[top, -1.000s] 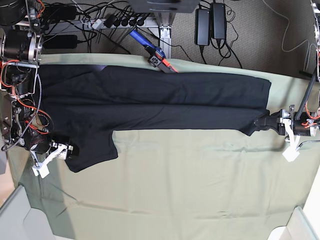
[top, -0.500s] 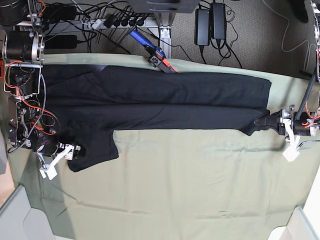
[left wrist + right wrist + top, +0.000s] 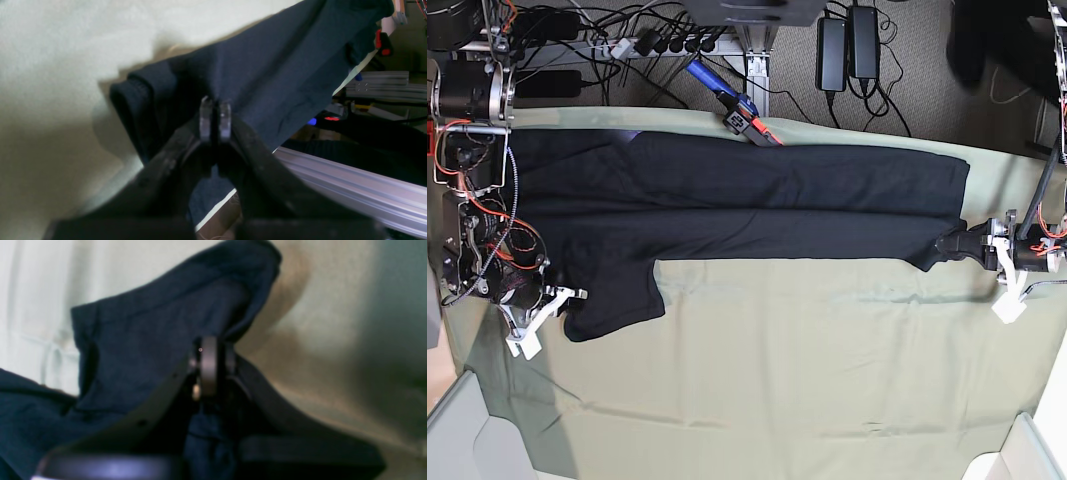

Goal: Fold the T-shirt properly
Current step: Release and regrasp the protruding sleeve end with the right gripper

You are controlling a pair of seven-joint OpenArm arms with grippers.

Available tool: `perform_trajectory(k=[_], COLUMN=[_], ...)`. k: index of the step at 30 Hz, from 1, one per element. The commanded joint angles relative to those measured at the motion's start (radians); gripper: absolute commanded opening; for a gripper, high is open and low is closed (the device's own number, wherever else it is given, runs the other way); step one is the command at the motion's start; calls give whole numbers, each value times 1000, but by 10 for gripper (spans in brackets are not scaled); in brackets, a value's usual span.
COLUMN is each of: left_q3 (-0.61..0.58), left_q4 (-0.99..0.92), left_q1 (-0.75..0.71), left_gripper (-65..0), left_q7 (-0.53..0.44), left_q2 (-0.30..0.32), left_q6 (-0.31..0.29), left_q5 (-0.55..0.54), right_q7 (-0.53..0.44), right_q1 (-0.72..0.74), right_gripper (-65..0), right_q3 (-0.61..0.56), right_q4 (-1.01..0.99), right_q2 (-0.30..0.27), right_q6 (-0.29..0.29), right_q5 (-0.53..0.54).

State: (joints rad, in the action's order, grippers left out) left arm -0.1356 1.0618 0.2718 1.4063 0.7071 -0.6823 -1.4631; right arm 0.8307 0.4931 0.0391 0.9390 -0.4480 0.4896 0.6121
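The black T-shirt (image 3: 747, 200) lies stretched out as a long band across the far half of the pale green table cloth (image 3: 807, 370), with a flap hanging down at its left end. My left gripper (image 3: 955, 244) is shut on the shirt's right end, and the left wrist view shows the fingertips (image 3: 205, 116) pinching dark cloth (image 3: 273, 73). My right gripper (image 3: 577, 299) is shut on the lower left flap, and the right wrist view shows it (image 3: 213, 363) clamped on a raised fold of the shirt (image 3: 150, 340). No purple print is clearly visible.
A blue and orange tool (image 3: 732, 105) lies at the table's back edge, touching the shirt. Cables, a power strip (image 3: 647, 42) and power adapters (image 3: 847, 45) lie on the floor behind. White bins stand at the front left (image 3: 457, 430) and front right (image 3: 1032, 450) corners.
My right gripper has shifted slightly to the right with the shirt's lower left flap in it. The left arm and the right end of the shirt have not moved.
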Motion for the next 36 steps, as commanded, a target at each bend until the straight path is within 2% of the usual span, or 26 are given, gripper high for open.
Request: perform_trajectory(k=[1,6,15,17,20,22,29,32,36], left_q3=[9,8,8,8,8,8,8,8,8], left_q4=[13,13,13,13,13,13,13,13,13], left_q1=[21,-4,-23,-23,-26,-29,-29,-29,-29], left_gripper=[-650,-650,-650,-594,-437,-361,-353,-354,-354], left_q7=[-10,-10,-10,-10,-10,-10,-10,-10,-10], left_q2=[24,25,45,47,50,54,61,61,61], left_q6=[-16,-16,-16,-16,-16,-16,-16,-16,-16], left_q5=[-20,-20,-20,-20,-20,-20,-20,-20,-20], right_q7=[-19,-15,-12,-12,-13,-20,-55,-49,-50], right_q1=[29,-7,-200,-235,-278,-306,-357,-367,-425], right_gripper=[-650,-650,-650,-650,-650,-650,-650,-650,-650], right_q3=[5,5,5,5,5,6,6,5,6], right_q4=[41,217,509,556,618,652,707,737,808], right_q2=[-18,-46,-190,-208,-229,-241,-256,-261,-298], right_q6=[87,91,90,90,90,90,89,89,87], right_q5=[-8,-35,24,23,23,14,-97,-100,-97])
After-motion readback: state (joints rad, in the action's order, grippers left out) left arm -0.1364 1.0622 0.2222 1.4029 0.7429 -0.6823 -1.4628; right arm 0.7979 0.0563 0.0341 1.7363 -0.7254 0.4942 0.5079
